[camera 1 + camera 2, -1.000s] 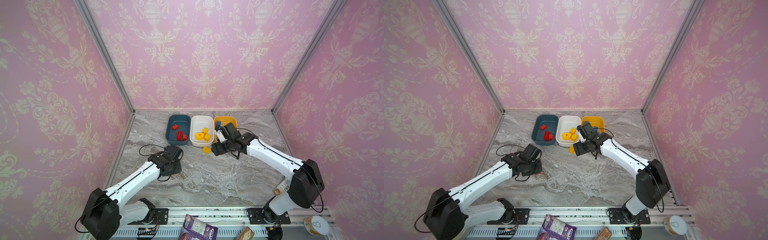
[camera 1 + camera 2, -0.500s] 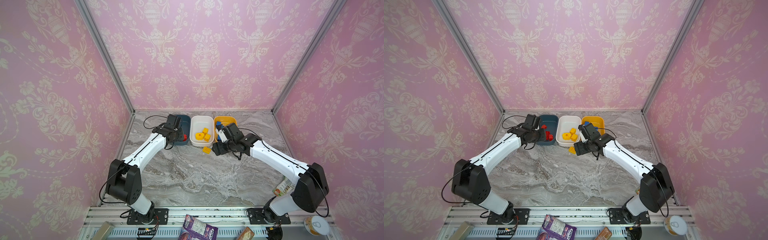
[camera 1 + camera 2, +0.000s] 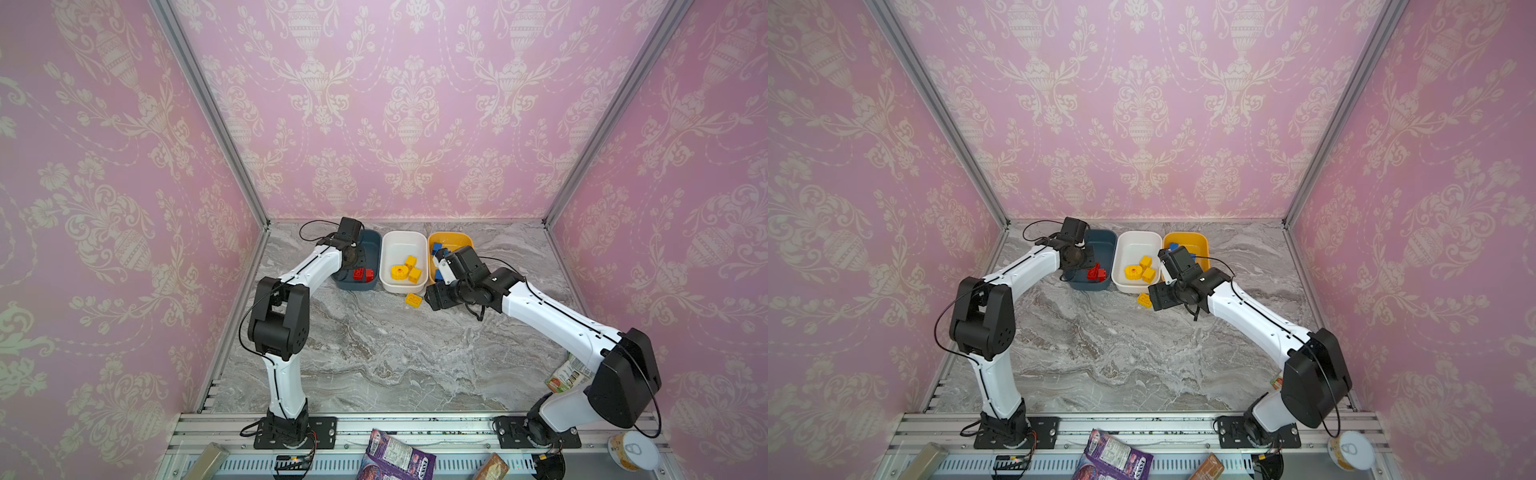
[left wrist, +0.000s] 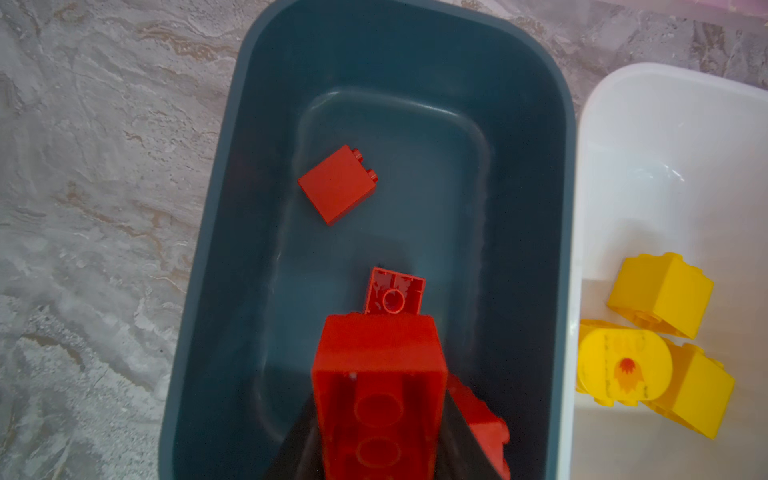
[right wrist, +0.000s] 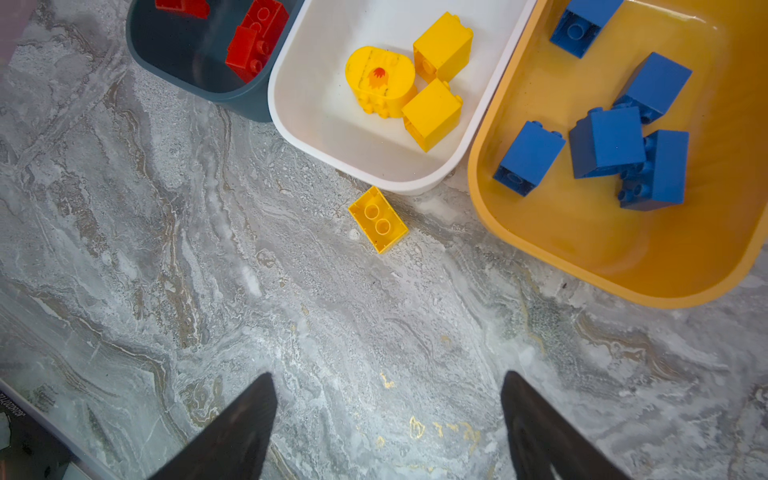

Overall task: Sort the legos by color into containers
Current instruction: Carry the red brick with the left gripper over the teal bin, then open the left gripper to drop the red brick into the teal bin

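Three tubs are set side by side at the far edge: a dark teal tub (image 3: pixel 371 248) on the left, a white tub (image 3: pixel 401 245) in the middle and a yellow-orange tub (image 3: pixel 457 239) on the right. Loose red bricks (image 3: pixel 362 274) are seen in the teal one, and a long red brick (image 4: pixel 376 374) is held above it. Two yellow cubes (image 5: pixel 442 45) and a round yellow piece (image 5: pixel 380 81) are gathered in the white tub. Five blue bricks (image 5: pixel 606 141) are held in the yellow-orange one. One yellow brick (image 5: pixel 378 219) is seen underside up on the marble, just near of the white tub.

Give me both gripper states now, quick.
Left gripper: shut on a red lego brick over the dark teal tub.
Right gripper: open, empty.
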`<state>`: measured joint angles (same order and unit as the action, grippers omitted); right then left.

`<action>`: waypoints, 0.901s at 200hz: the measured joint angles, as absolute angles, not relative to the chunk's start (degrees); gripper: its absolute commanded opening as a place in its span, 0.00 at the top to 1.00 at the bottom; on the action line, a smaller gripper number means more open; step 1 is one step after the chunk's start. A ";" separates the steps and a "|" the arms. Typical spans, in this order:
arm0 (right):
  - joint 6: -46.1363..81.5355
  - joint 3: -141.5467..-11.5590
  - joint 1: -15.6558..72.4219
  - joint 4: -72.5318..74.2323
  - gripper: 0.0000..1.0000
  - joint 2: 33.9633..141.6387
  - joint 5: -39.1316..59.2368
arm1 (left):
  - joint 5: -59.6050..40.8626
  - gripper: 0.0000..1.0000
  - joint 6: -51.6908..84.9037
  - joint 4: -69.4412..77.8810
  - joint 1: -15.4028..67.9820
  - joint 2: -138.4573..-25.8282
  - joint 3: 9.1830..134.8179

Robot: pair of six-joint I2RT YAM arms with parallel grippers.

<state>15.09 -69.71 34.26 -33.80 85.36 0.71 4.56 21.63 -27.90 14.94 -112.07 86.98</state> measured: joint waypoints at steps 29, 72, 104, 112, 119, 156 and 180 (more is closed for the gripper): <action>15.11 -69.71 34.26 -33.69 0.14 85.25 0.78 | 6.57 0.72 19.31 -27.94 14.94 -114.15 88.44; 15.16 -69.71 34.26 -33.69 0.14 85.25 1.61 | 8.60 0.66 17.04 -28.21 14.59 -115.24 89.38; 15.27 -69.71 34.26 -33.69 0.14 85.25 1.78 | 9.56 0.47 15.88 -28.49 14.35 -115.35 89.45; 15.27 -69.71 34.26 -33.69 0.14 85.25 1.78 | 9.61 0.43 15.81 -28.51 14.28 -115.35 89.45; 15.27 -69.71 34.26 -33.69 0.14 85.25 1.78 | 9.63 0.42 15.68 -28.53 14.28 -115.35 89.45; 15.29 -69.71 34.28 -33.69 0.14 85.27 1.87 | 9.61 0.38 15.53 -28.32 14.31 -115.33 89.43; 15.29 -69.71 34.39 -33.67 0.14 85.56 1.93 | 9.58 0.37 15.53 -28.14 14.31 -114.98 89.21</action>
<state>15.29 -69.71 34.39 -33.67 85.56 1.93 9.58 15.53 -28.14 14.31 -114.98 89.21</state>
